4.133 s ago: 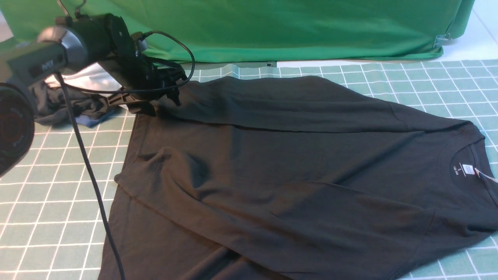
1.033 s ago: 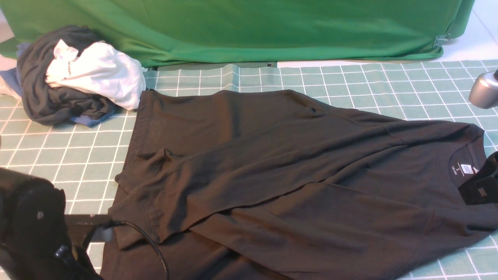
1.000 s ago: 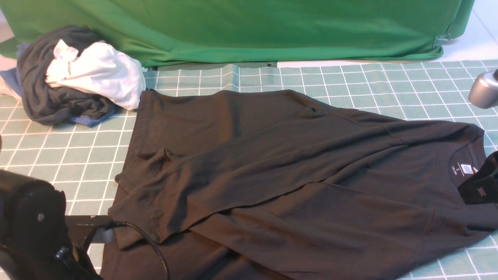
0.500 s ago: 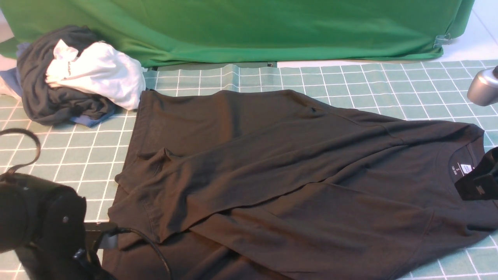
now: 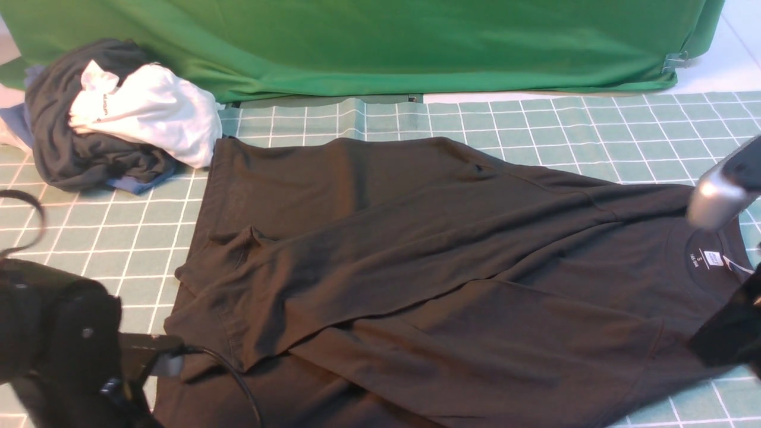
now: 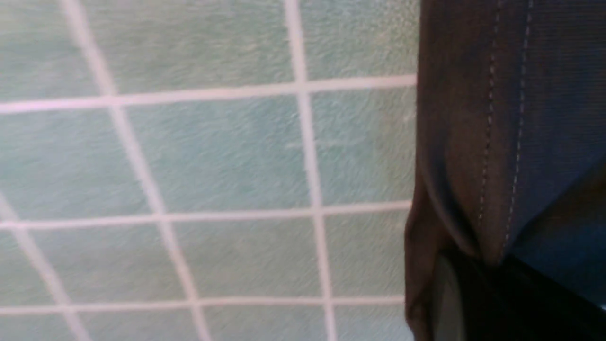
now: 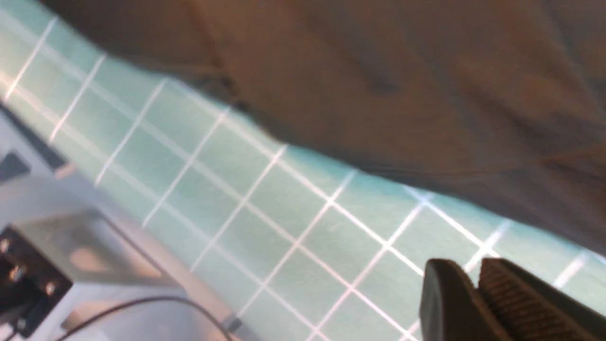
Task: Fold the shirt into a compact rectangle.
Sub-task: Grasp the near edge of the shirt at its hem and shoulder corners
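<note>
Our left hand (image 5: 172,359) sits low at the near-left of the table (image 5: 535,119), arm lying almost flat. Its fingers are pressed shut, pinching the stitched hem corner of the shirt (image 5: 416,267). Our right hand (image 7: 476,277) hangs tilted over the shirt's collar end at the right, blurred in the front view. The wrist view shows its ribbed fingers slightly open above bare grid cloth, near the shirt's edge. The shirt lies across the middle of the table, hem to the left & collar w/ white neck label (image 5: 713,259) to the right. It is creased, w/ a long fold running lengthwise & a flap turned over near the hem. There is open grid left of the hem & along the far side; the near edge runs out of frame. A clothes pile (image 5: 89,148) w/ a white garment (image 5: 154,113) sits far-left, just beside the shirt's far hem corner. A green backdrop (image 5: 357,41) hangs behind.
</note>
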`<state>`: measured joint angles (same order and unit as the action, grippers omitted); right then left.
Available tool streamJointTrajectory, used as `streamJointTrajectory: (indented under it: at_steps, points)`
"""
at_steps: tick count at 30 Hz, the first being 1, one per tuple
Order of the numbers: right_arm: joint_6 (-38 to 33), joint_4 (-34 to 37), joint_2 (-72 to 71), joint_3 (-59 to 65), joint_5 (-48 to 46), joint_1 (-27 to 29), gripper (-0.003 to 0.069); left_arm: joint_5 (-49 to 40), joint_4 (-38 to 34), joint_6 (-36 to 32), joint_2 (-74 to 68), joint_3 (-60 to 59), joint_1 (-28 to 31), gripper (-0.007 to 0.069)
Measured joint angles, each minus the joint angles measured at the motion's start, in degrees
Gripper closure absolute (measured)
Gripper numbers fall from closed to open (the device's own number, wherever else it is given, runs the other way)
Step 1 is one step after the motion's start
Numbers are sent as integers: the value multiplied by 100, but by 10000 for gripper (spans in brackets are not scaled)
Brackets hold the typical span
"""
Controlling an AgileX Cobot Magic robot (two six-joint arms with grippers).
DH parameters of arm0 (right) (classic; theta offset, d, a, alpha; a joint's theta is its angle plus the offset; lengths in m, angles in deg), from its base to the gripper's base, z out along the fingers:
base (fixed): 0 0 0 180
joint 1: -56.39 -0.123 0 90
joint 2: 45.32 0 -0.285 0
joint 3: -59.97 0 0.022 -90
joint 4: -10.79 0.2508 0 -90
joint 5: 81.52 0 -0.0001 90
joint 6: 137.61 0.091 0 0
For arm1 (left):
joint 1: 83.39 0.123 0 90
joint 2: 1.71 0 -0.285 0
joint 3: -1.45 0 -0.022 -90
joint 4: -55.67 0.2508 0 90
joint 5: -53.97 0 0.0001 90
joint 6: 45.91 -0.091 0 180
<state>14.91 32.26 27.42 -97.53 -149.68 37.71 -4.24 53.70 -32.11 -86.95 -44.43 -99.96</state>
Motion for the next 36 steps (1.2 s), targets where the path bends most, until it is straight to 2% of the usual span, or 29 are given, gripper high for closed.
streamJointTrajectory:
  at_steps: [2,4,6,8,11,12,13,15,19,29,36]
  points:
    - [0,0,5,145,278,-541,554,-200,197,168,356,13,0,617]
    - [0,0,22,243,432,-853,551,-314,301,248,513,13,0,617]
    - [64,0,172,509,885,-1551,510,-537,457,291,733,13,0,617]
    - [97,0,266,589,1003,-1733,488,-570,515,338,785,13,0,617]
    - [216,-38,745,871,1468,-2387,357,-586,676,454,845,13,0,617]
    - [216,-38,812,905,1521,-2446,342,-586,685,461,845,13,0,617]
    - [252,-64,1141,966,1768,-2659,282,-572,684,488,845,13,0,617]
    - [265,-125,1502,981,2030,-2888,246,-558,667,494,845,13,0,617]
    - [259,-401,2042,981,2409,-3210,228,-515,657,494,845,13,0,617]
    - [488,-1337,2438,981,3283,-3262,218,-357,654,427,845,13,0,613]
    - [460,-1443,2438,981,3467,-3262,233,-264,654,427,845,13,0,613]
